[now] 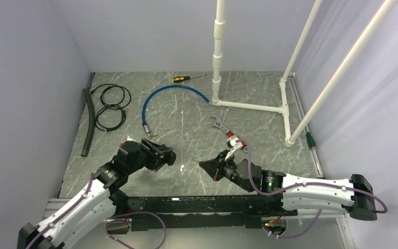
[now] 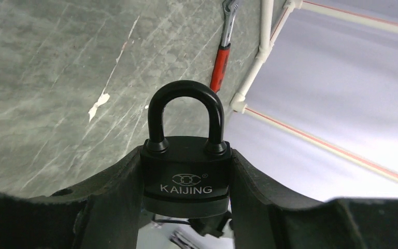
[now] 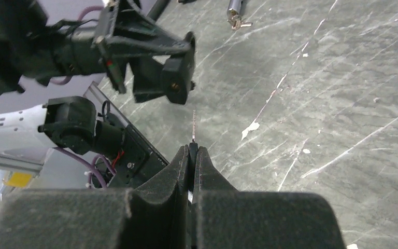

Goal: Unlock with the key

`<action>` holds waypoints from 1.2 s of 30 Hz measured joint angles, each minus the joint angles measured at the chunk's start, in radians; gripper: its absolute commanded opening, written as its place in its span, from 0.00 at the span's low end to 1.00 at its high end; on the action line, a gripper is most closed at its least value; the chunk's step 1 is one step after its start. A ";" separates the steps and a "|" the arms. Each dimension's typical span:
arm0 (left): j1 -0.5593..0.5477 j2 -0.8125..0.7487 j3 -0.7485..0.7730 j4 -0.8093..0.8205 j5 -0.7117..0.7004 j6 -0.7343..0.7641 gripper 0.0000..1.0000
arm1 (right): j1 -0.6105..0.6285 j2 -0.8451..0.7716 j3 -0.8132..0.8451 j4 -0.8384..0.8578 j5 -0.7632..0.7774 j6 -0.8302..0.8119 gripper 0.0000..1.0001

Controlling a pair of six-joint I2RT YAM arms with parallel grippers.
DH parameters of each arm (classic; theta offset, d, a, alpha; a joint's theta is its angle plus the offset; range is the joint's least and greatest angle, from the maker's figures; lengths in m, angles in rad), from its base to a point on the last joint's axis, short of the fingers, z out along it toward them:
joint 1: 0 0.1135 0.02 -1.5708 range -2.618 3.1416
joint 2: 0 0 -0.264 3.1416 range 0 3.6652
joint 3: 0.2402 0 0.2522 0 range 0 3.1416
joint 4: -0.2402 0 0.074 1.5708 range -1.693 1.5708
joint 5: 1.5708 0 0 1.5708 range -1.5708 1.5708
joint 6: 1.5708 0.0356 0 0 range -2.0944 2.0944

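My left gripper is shut on a black KAIJING padlock, its shackle closed and pointing away from the wrist. In the top view the left gripper holds the padlock above the table at centre left. My right gripper is shut on a key, whose thin blade sticks out past the fingertips towards the padlock's underside. In the top view the right gripper sits a short gap right of the left one, the key tip apart from the lock.
A red-handled wrench lies just behind the right gripper. A blue hose, black cable coils, a black tube, a screwdriver and a white pipe frame lie further back.
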 measured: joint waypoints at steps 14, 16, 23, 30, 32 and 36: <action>0.223 0.444 -0.006 0.443 0.561 0.029 0.00 | 0.043 0.122 0.016 0.092 0.003 -0.003 0.00; 0.223 0.444 -0.006 0.467 0.578 0.035 0.00 | 0.045 0.146 0.018 0.106 0.004 -0.003 0.00; 0.223 0.438 -0.006 0.488 0.610 0.050 0.00 | 0.051 0.219 0.050 0.132 0.004 -0.008 0.00; 0.223 0.401 -0.006 0.472 0.615 0.076 0.00 | 0.061 0.248 0.078 0.166 0.007 -0.016 0.00; 0.223 0.391 -0.006 0.473 0.615 0.082 0.00 | 0.062 0.250 0.078 0.167 0.008 -0.018 0.00; 0.223 0.388 -0.006 0.472 0.615 0.089 0.00 | 0.063 0.259 0.078 0.167 0.014 -0.018 0.00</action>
